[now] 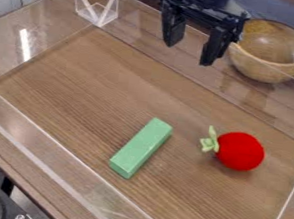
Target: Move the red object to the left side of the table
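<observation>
The red object (239,151) is a small round red toy fruit with a green leafy stem on its left side. It rests on the brown wood-grain table (84,94) toward the right front. My black gripper (193,43) hangs at the back centre, pointing down, well above and behind the fruit. Its two fingers stand apart with nothing between them, so it is open.
A flat light-green block (141,147) lies diagonally near the table's middle front, left of the fruit. A wooden bowl (270,50) sits at the back right, close beside the gripper. Low clear acrylic walls (24,36) border the table, with a clear bracket (95,8) at the back left.
</observation>
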Robot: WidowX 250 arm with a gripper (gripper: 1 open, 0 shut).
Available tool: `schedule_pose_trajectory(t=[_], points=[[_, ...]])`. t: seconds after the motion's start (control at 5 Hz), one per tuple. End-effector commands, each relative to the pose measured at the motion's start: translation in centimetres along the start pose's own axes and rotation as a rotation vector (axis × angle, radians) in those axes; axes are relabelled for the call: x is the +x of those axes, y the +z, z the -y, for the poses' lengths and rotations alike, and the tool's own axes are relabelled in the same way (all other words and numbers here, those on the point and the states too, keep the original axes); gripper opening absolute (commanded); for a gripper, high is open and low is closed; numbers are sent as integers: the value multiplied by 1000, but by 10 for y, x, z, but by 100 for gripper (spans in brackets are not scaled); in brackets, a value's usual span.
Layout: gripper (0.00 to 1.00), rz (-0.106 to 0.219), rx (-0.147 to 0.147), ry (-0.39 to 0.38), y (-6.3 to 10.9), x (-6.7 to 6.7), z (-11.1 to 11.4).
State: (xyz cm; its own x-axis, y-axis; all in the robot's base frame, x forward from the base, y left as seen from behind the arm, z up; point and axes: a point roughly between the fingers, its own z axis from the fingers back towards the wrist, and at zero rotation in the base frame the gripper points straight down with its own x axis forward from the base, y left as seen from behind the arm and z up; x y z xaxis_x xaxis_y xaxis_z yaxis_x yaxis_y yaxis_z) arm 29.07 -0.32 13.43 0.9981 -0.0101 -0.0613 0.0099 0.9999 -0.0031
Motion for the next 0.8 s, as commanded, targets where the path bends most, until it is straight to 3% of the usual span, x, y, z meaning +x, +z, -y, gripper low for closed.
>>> schedule_pose_trajectory(t=[0.0, 0.2, 0.6], points=[[100, -22, -13, 70, -8, -3, 17], [100, -51, -48, 217, -32, -12, 57], [100, 26, -122, 535, -61, -10, 149]])
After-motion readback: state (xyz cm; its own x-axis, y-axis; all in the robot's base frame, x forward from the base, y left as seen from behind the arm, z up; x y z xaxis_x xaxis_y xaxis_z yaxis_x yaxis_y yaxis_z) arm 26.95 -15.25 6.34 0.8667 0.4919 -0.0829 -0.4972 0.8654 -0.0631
